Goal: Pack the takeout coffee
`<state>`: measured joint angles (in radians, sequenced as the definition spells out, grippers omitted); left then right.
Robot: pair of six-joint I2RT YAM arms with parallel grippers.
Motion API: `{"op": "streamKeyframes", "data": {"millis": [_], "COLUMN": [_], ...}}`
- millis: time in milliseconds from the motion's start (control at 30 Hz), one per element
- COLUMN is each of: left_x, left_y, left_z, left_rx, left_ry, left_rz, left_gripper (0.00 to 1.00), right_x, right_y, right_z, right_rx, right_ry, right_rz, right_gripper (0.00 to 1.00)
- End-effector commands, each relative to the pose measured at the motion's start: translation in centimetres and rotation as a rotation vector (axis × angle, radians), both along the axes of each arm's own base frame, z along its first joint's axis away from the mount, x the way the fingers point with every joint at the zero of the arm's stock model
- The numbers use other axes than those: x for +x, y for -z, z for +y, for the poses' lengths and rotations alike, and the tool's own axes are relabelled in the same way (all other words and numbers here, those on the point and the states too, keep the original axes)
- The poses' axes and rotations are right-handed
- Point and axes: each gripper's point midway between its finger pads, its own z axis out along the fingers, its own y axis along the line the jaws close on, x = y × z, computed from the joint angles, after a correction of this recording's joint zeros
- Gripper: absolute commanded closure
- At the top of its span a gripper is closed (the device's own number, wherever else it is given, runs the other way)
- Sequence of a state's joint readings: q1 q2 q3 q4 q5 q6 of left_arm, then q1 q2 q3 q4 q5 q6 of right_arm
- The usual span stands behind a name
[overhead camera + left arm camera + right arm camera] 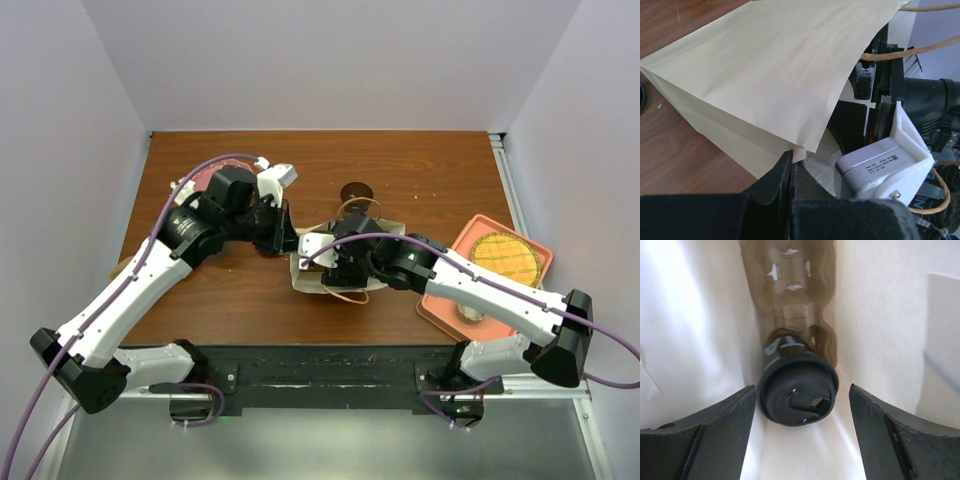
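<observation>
The takeout coffee [796, 386], a dark cup with a round black lid, sits inside the pale paper bag [700, 330] with its lid facing the right wrist camera. My right gripper [802, 392] is open inside the bag. Its fingers stand on either side of the lid without touching it. My left gripper [791, 156] is shut on the bag's edge [805, 150] and holds the mouth. In the top view the bag [303, 275] lies mid-table between the left gripper [287, 240] and the right gripper [338, 262]; the cup is hidden there.
A brown cardboard piece with holes [795, 290] lies deeper in the bag. A dark brown cup stands behind the bag. A salmon tray [440, 300] with a waffle plate [507, 258] stands at the right. A reddish object [203, 180] sits behind the left arm.
</observation>
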<state>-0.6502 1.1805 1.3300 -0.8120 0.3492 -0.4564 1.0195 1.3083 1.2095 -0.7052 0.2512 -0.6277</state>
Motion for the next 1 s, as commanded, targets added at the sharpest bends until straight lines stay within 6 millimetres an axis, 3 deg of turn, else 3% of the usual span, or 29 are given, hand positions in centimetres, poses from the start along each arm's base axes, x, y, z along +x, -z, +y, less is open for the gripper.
{"op": "streamKeyframes", "data": {"millis": [0, 467, 767, 967], "left_x": [-0.1, -0.4, -0.9, -0.3], "left_y": [-1.4, -0.8, 1.8, 1.2], "left_z": [-0.6, -1.0, -0.9, -1.1], "left_rx": [-0.033, -0.057, -0.056, -0.066], "left_ry": [0.011, 0.016, 0.051, 0.030], "left_rz": [0.032, 0.053, 0.042, 0.023], "left_gripper": [1.00, 1.00, 1.00, 1.00], "right_x": [0.5, 2.7, 4.9, 5.8], "right_y": [-2.6, -1.9, 0.8, 2.0], "right_z": [-0.5, -1.2, -1.2, -0.6], "right_rx": [0.051, 0.069, 0.025, -0.016], "right_ry": [0.040, 0.086, 0.074, 0.039], "right_rz": [-0.022, -0.037, -0.014, -0.014], "right_gripper": [0.22, 0.25, 0.26, 0.26]}}
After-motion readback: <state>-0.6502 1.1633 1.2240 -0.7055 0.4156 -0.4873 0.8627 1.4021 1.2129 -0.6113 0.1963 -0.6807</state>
